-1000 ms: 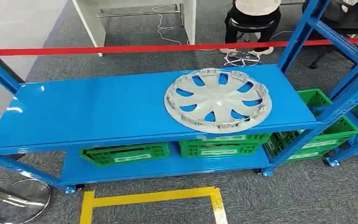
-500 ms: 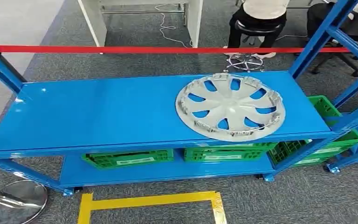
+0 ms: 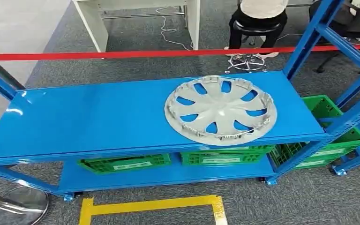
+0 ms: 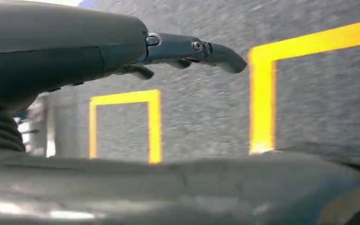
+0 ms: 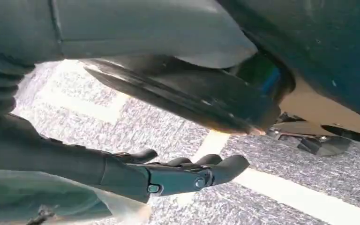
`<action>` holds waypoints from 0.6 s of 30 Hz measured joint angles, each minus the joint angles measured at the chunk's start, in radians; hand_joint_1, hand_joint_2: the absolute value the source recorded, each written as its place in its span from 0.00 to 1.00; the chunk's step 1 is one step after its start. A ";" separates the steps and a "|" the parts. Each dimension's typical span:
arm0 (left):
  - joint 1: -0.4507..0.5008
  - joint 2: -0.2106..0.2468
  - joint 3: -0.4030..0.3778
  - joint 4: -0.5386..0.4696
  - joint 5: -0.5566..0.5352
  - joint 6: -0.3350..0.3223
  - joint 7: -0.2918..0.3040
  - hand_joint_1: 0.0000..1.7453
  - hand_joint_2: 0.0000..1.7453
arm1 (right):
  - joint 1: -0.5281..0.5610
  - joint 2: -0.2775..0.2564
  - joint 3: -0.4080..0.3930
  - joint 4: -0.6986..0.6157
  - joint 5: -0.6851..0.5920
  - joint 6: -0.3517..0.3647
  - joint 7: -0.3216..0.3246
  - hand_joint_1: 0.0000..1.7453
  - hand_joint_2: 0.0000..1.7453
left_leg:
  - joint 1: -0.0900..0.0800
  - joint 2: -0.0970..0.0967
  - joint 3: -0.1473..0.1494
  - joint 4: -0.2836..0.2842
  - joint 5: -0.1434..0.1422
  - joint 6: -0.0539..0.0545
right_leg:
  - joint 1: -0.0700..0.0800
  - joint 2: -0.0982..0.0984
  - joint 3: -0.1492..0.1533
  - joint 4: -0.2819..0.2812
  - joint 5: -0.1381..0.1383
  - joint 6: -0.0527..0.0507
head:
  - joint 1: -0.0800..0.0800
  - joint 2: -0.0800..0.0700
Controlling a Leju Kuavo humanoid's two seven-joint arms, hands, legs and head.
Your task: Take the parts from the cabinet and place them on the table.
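Head view: hubcap (image 3: pixel 220 109) on blue shelf (image 3: pixel 89 117).

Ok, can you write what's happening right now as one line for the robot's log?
part: wheel cover flat on blue shelf | left robot hand: holds nothing | right robot hand: holds nothing

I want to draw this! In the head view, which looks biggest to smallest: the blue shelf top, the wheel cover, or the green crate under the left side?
1. Blue shelf top, by far the widest.
2. Wheel cover, lying flat on the shelf top.
3. Green crate. It is partly hidden under the shelf and sits farther from the camera, so it may really be bigger than it looks.
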 joint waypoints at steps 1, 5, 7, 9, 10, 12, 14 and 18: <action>0.015 0.003 -0.015 0.001 0.017 -0.006 0.000 0.00 0.00 | 0.002 -0.002 0.016 -0.015 -0.027 -0.001 0.000 0.00 0.00 | 0.000 0.000 0.024 -0.064 0.048 0.005 | 0.001 0.002 0.004 0.000 -0.002 0.001 | -0.001 0.000; 0.050 0.013 -0.070 0.002 0.077 -0.032 0.001 0.00 0.00 | 0.001 -0.019 0.069 -0.061 -0.117 -0.008 -0.003 0.00 0.00 | -0.010 0.000 0.118 -0.293 0.128 0.026 | 0.006 0.003 0.008 0.002 -0.012 0.017 | 0.000 0.000; 0.065 0.019 -0.101 0.002 0.112 -0.045 0.001 0.00 0.00 | 0.005 -0.034 0.096 -0.080 -0.169 -0.011 -0.005 0.00 0.00 | -0.014 -0.001 0.115 -0.291 0.129 0.029 | 0.003 0.000 0.003 -0.006 -0.008 0.027 | 0.002 0.000; 0.075 0.024 -0.134 0.001 0.146 -0.060 0.001 0.00 0.00 | 0.011 -0.044 0.126 -0.091 -0.220 -0.011 -0.006 0.00 0.00 | -0.001 0.002 0.126 -0.312 0.138 0.040 | 0.004 0.002 0.006 -0.002 -0.016 0.039 | 0.003 0.000; 0.075 0.029 -0.150 -0.002 0.162 -0.067 0.001 0.00 0.00 | 0.021 -0.050 0.141 -0.092 -0.245 -0.011 -0.007 0.00 1.00 | -0.002 0.002 0.128 -0.314 0.139 0.046 | 0.005 0.003 -0.005 0.025 -0.038 0.043 | 0.007 0.000; 0.069 0.034 -0.183 -0.019 0.196 -0.081 0.001 0.00 0.00 | 0.045 -0.060 0.172 -0.092 -0.294 -0.011 -0.007 0.00 1.00 | -0.002 0.003 0.126 -0.314 0.137 0.051 | 0.002 0.004 -0.079 0.176 -0.125 0.050 | 0.010 0.000; 0.061 0.039 -0.212 -0.043 0.226 -0.095 0.001 0.00 0.00 | 0.075 -0.064 0.199 -0.088 -0.340 -0.011 -0.008 0.00 1.00 | -0.002 0.003 0.126 -0.313 0.136 0.052 | 0.002 0.004 -0.141 0.296 -0.163 0.055 | 0.011 0.000; 0.031 0.043 -0.262 -0.108 0.278 -0.116 0.001 0.00 0.00 | 0.142 -0.082 0.244 -0.064 -0.417 -0.011 -0.009 0.00 1.00 | -0.001 0.000 0.135 -0.310 0.129 0.043 | -0.006 0.002 -0.030 0.052 -0.012 0.055 | 0.011 0.000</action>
